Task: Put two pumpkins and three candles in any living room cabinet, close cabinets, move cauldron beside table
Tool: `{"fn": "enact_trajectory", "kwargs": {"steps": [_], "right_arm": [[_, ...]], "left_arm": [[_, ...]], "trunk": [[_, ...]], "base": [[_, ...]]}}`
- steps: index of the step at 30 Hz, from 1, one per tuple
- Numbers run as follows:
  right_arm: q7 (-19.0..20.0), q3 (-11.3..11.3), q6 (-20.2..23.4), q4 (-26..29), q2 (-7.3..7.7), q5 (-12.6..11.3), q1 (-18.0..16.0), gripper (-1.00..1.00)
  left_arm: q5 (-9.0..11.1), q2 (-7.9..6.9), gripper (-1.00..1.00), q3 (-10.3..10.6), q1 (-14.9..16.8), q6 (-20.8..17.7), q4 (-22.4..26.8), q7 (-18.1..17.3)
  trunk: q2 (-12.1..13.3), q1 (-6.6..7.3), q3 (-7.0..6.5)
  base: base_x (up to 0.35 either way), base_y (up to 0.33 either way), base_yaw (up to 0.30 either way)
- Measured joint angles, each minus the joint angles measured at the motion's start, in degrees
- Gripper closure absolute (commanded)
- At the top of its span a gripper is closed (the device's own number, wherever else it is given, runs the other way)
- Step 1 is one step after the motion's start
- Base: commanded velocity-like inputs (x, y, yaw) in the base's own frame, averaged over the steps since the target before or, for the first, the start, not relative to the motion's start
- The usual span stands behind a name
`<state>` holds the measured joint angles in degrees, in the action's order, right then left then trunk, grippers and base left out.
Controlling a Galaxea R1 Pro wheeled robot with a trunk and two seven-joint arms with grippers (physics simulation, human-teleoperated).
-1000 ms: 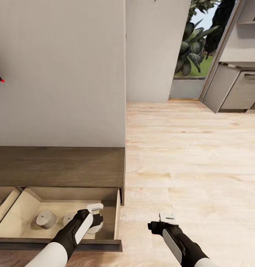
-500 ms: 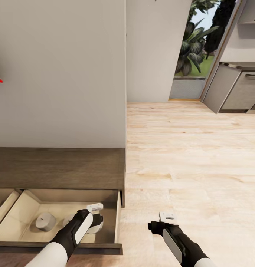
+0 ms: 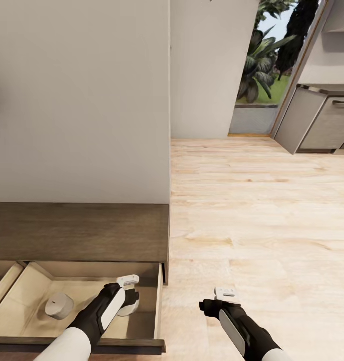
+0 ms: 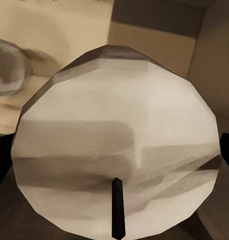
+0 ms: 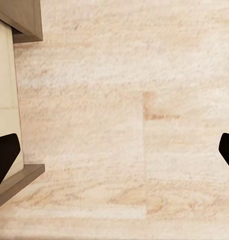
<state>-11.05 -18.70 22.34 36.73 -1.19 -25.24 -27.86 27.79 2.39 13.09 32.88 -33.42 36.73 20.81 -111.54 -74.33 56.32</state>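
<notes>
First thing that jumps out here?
The open drawer of the dark-brown cabinet at lower left, with the left gripper above it holding a pale candle. A second candle lies in the drawer; the right gripper hangs open over bare wood floor.

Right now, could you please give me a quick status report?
Left gripper shut on a stubby grey-white candle over the open beige drawer. Second candle lies inside. Right gripper open, empty, over the wood floor.
</notes>
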Motion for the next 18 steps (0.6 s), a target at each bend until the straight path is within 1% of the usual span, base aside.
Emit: {"fn": "enact_trajectory", "kwargs": {"steps": [2,12,18], "right_arm": [[0.0,0.0,0.0,0.0,0.01,0.0,0.0,-1.0],[0.0,0.0,0.0,0.1,0.0,0.0,0.0,-1.0],[0.0,0.0,0.0,0.1,0.0,0.0,0.0,-1.0]], "left_arm": [[0.0,0.01,1.0,0.0,0.0,0.0,0.0,0.0],[0.0,0.07,1.0,0.0,0.0,0.0,0.0,0.1],[0.0,0.14,1.0,0.0,0.1,-0.1,0.2,1.9]], "trunk": [[0.0,0.0,0.0],[-4.0,-2.19,1.79],[-6.4,-3.51,2.87]], "base": [[0.003,0.0,0.0],[0.0,0.0,0.0],[0.0,0.0,0.0]]}}
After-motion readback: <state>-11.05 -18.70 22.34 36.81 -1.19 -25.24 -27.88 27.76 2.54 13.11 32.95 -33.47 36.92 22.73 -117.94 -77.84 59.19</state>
